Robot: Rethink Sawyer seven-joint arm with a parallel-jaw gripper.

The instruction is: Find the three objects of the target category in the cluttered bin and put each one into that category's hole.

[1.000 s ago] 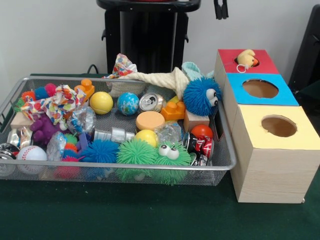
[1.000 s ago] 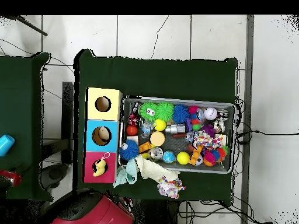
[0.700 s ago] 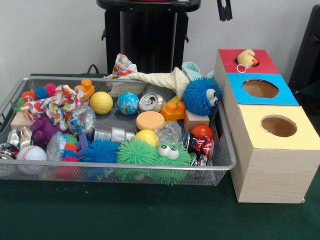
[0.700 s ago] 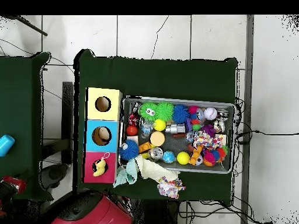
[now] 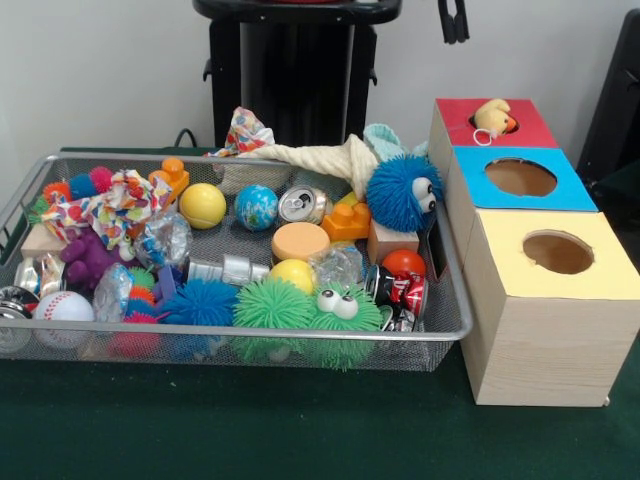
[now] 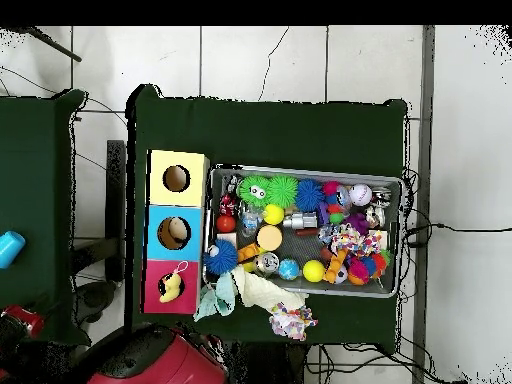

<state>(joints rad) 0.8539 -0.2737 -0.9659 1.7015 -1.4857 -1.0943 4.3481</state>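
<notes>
A wire mesh bin [image 5: 250, 331] [image 6: 392, 180] holds a jumble of toys, balls, cans and blocks. To its right stand three boxes with round holes: red [image 5: 455, 116] [image 6: 160, 270], blue [image 5: 480, 186] [image 6: 158, 215] and yellow [image 5: 600, 262] [image 6: 160, 162]. A small yellow plush duck [image 5: 490, 117] [image 6: 171, 288] lies in the red box's hole. A blue fuzzy toy with eyes [image 5: 400, 192] [image 6: 222, 257] sits at the bin's right end. A green one [image 5: 342, 312] [image 6: 253, 190] sits at the front. My gripper [image 5: 455, 20] hangs at the top edge, above and behind the red box, holding nothing that I can see.
Among the clutter are a yellow ball [image 5: 203, 205], a globe ball [image 5: 256, 207], a baseball [image 5: 62, 306], a silver can [image 5: 303, 205], a red can [image 5: 400, 290] and a cream cloth [image 5: 310, 155] draped over the far rim. The arm's red body [image 6: 160, 365] fills the overhead view's bottom.
The gripper has drifted slightly right along the top edge of the front view. Nothing in the bin or on the boxes has moved.
</notes>
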